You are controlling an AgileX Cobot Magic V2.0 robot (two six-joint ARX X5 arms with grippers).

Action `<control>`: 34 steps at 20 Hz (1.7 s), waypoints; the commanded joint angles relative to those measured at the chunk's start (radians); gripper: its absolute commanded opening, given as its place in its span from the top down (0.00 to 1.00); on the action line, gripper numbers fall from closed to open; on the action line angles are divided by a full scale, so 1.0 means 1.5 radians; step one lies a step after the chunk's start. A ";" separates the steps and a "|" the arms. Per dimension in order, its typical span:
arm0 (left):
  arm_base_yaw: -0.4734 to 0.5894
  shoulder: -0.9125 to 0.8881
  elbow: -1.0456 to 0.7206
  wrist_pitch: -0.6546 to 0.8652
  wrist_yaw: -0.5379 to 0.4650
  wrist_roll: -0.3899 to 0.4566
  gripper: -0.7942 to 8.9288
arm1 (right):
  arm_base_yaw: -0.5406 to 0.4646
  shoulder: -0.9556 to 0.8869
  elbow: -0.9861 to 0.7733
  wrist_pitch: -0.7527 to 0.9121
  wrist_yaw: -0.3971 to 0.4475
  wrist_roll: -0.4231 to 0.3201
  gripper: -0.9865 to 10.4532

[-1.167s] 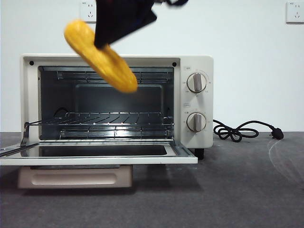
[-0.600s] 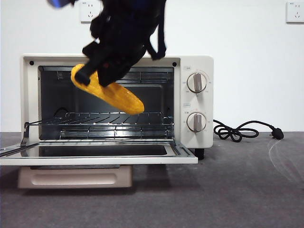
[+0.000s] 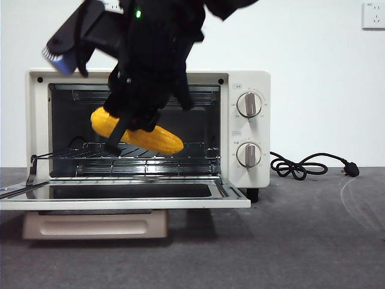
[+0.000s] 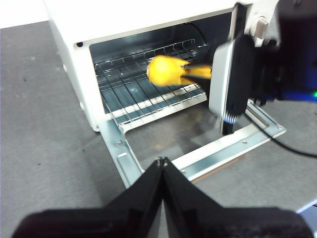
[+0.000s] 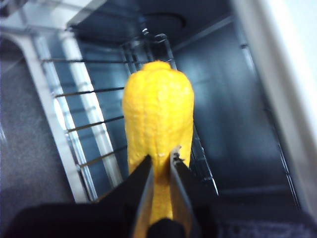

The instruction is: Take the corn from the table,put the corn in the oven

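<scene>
Oven (image 3: 243,81), cream-white, stands on the dark grey surface (image 3: 301,241) with its door (image 3: 120,195) dropped flat toward the camera and the cavity open. Inside the opening, the corn (image 3: 159,139) hangs tilted, its right end lower, just above the wire rack (image 3: 192,150); whether it touches the wires cannot be told. The right claw (image 3: 129,123) comes down from above, big and dark, and grips the cob around its middle; in the right wrist view its jaws press both sides of the corn (image 5: 157,114), with the rack (image 5: 89,124) below. Right of the opening sit two round knobs (image 3: 249,105), and further right a black cord (image 3: 301,165) lies coiled on the surface. The left claw (image 4: 162,161) waits in front of the oven (image 4: 79,74), jaws pressed together, holding nothing.
</scene>
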 commanded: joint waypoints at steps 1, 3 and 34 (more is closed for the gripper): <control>-0.002 -0.003 -0.006 0.000 -0.007 -0.005 0.93 | -0.002 0.013 -0.003 -0.001 0.005 -0.013 0.87; -0.002 -0.003 -0.006 0.001 -0.006 -0.005 0.93 | -0.002 0.014 -0.003 -0.005 0.004 -0.011 0.81; -0.002 0.010 -0.006 0.052 -0.002 0.003 0.93 | 0.170 -0.139 0.010 -0.218 0.183 0.169 0.51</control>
